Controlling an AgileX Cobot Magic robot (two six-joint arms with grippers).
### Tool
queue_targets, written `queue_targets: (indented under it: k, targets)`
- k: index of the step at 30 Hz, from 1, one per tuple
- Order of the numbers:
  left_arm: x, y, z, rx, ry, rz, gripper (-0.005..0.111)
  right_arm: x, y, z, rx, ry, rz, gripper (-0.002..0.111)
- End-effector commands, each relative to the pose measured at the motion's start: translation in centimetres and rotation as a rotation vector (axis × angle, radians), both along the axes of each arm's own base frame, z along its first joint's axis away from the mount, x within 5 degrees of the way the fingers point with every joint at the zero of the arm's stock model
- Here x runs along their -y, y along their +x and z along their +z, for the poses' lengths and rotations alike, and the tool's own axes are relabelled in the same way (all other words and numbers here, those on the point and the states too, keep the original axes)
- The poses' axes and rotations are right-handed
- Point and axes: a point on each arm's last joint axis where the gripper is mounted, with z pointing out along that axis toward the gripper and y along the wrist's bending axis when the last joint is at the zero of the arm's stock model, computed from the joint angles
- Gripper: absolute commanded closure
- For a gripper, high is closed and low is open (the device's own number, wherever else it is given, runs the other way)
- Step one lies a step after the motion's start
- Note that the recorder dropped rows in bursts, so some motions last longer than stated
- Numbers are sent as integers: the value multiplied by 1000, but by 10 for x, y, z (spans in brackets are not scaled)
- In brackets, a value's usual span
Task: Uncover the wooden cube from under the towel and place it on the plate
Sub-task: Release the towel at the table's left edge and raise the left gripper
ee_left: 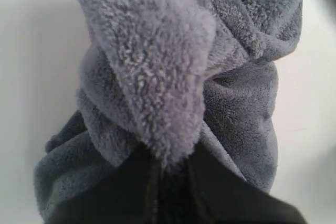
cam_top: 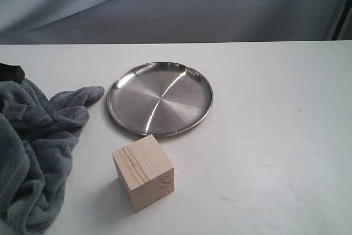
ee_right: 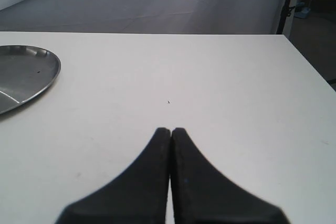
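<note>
judged light and rigid, the wooden cube [cam_top: 144, 172] at six o'clock of the plate [cam_top: 159, 98] is best taken by opposite flat faces, while the left pincer [ee_left: 170, 170] is clamped on the towel [cam_top: 33, 147] and the right pincer [ee_right: 170, 132] is closed empty.

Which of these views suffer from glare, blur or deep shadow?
Exterior view: sharp and evenly lit, streaky glare on the plate, a soft shadow beside the wooden cube. Left wrist view: the towel fills the frame, its fleece fairly crisp; the left gripper is a dark, featureless blur. Right wrist view: the right gripper is black and soft-edged, the table bright.
</note>
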Motion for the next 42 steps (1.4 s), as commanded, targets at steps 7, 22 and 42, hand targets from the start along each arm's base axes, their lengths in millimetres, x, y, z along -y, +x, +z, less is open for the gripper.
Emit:
queue_targets:
  k: [7,22,42]
  targets:
    - [3,7,-26,-42,-24,-25,70,0,0,-1,2,9,-2,108]
    - [1,10,-33,-64,-3,-39,15,0,0,-1,2,9,-2,108]
    - [0,24,40,176,19,-53,69,0,0,-1,2,9,-2,108]
